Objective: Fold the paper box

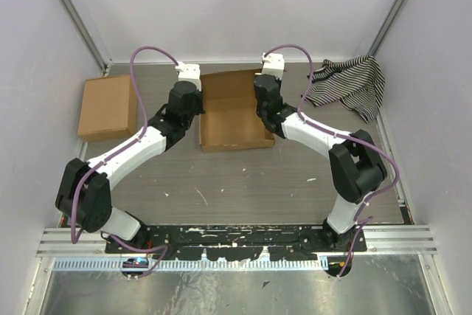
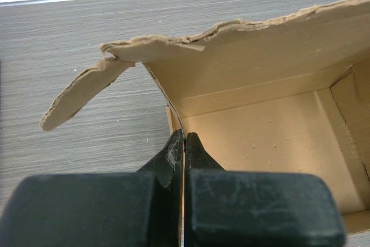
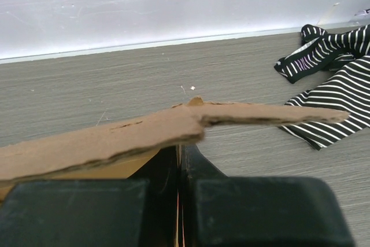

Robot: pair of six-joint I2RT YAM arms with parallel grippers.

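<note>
Paper box [image 1: 234, 119] is sitting between left fingers [image 2: 170, 157] and right fingers [image 3: 165, 169], each pair clamping a side wall, needing even, upright pulls.

The paper box [image 1: 232, 127] before me is plain brown. The cloth [image 1: 350, 82] is black-and-white striped; my table [image 1: 243, 182] is grey wood-grain.

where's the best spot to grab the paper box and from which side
I'd grip the paper box by its upright side walls, coming down from above, one finger inside and one outside. They are thin standing sheets with free top edges, which suits a pinch; the floor lies flat on the table. The left end effector and right end effector are shut on those walls.
</note>
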